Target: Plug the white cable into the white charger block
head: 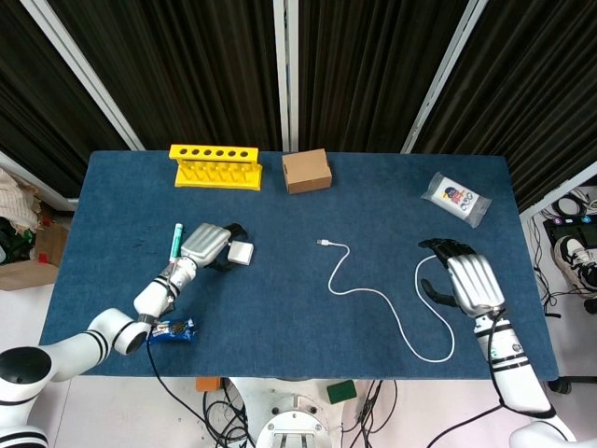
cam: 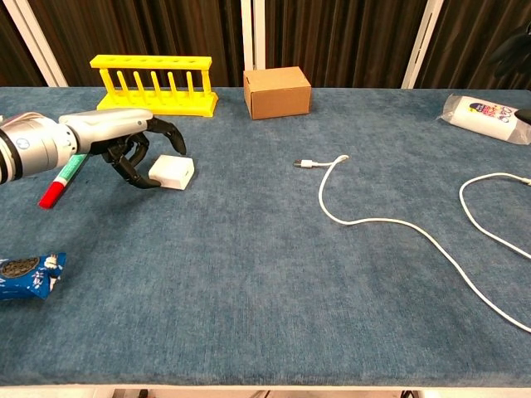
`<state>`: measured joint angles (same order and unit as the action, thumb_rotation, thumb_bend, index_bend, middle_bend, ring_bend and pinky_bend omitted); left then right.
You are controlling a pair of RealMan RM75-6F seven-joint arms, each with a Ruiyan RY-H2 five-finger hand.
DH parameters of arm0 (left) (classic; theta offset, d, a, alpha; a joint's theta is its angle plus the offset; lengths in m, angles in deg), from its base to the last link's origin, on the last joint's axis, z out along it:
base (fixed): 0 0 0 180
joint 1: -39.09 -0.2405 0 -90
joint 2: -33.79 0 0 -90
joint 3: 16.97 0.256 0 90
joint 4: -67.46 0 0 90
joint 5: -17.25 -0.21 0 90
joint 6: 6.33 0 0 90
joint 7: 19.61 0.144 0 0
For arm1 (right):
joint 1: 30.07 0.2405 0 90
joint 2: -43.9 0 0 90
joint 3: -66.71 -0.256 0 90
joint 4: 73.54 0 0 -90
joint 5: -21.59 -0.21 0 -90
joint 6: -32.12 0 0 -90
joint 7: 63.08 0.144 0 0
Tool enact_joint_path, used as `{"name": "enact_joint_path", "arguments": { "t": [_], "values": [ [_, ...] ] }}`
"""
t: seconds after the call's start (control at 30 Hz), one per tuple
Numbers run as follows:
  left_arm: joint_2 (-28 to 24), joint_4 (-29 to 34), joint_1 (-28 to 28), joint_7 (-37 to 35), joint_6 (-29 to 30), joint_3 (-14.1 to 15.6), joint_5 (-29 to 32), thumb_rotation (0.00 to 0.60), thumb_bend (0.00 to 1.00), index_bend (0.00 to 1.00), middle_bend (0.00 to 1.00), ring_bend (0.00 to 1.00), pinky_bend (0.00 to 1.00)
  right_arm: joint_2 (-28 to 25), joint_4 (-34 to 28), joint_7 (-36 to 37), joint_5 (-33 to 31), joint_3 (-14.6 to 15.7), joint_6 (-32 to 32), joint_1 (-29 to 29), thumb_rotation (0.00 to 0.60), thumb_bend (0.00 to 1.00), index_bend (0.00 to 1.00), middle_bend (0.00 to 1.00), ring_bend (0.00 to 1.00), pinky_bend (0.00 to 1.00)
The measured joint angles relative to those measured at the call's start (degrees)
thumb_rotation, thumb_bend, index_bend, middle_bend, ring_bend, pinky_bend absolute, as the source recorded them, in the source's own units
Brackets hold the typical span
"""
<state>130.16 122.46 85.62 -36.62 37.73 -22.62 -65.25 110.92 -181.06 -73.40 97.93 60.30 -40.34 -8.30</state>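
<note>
The left hand (cam: 124, 149) is shown low over the cloth with its fingers (cam: 137, 176) curled and parted; nothing is held, and the fingertips straddle the charger, one at its near-left corner and another at its far side, contact not being resolvable. In the head view the same hand (head: 207, 245) is seen just left of the charger (head: 242, 253).

Nearest the camera, on the near side of the left hand, a blue snack packet (cam: 29, 275) is seen at the table edge. Just behind the hand's wrist a red-capped marker (cam: 65, 174) lies on the cloth. Well to the hand's right, the cable (cam: 373, 220) is laid in loose curves, its plug (cam: 304, 163) pointing toward the charger but well apart from it. Beyond the hand stand a yellow rack (cam: 153, 83) and a cardboard box (cam: 277, 92).

The right hand (head: 466, 280) is shown in the head view with fingers spread, empty, beside the cable's far loop.

Handling is judged as follows. The charger is probably light, rigid and smooth, and may skid on the cloth if pushed; it is best pinched across its two broad faces, the port side left clear. The cable is limp and light; it should be taken just behind the plug, where it is stiffest.
</note>
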Motion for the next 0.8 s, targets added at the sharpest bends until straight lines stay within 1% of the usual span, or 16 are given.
{"name": "enact_joint_path", "arguments": {
  "t": [0.3, 0.53, 0.67, 0.73, 0.77, 0.8],
  "values": [
    [0.3, -1.0, 0.1, -2.9, -0.6, 0.2, 0.7, 0.600, 0.22, 0.33, 0.23, 0.69, 0.85, 0.1, 0.4, 1.5, 0.3, -0.1, 0.1, -0.5, 0.600, 0.33, 0.30, 0.29, 0.22, 0.34],
    [0.4, -1.4, 0.1, -5.2, -1.2, 0.4, 1.0, 0.600, 0.22, 0.35, 0.26, 0.69, 0.85, 0.0, 0.3, 1.9, 0.6, -0.1, -0.4, -1.2, 0.600, 0.33, 0.30, 0.29, 0.22, 0.34],
    [0.8, -1.5, 0.3, -6.8, -1.5, 0.4, 1.0, 0.600, 0.22, 0.41, 0.33, 0.70, 0.86, 0.1, 0.3, 2.0, 0.8, -0.1, -0.5, -1.4, 0.600, 0.33, 0.30, 0.28, 0.22, 0.34],
    [1.3, -2.1, 0.4, -7.0, -1.3, 0.3, 1.0, 0.600, 0.22, 0.46, 0.38, 0.71, 0.86, 0.1, 0.2, 2.1, 0.8, -0.1, -0.6, -1.5, 0.600, 0.33, 0.30, 0.28, 0.22, 0.34],
    [1.5, -2.5, 0.3, -7.0, -1.1, 0.2, 1.1, 0.600, 0.22, 0.50, 0.42, 0.72, 0.87, 0.1, 0.2, 2.1, 0.9, -0.1, -0.6, -1.5, 0.600, 0.33, 0.30, 0.28, 0.22, 0.34],
    [1.8, -2.7, 0.2, -7.1, -0.4, -0.1, 1.3, 0.600, 0.22, 0.52, 0.45, 0.73, 0.88, 0.0, 0.1, 2.1, 0.9, -0.1, -0.6, -1.6, 0.600, 0.33, 0.30, 0.28, 0.22, 0.34]
  ]
}}
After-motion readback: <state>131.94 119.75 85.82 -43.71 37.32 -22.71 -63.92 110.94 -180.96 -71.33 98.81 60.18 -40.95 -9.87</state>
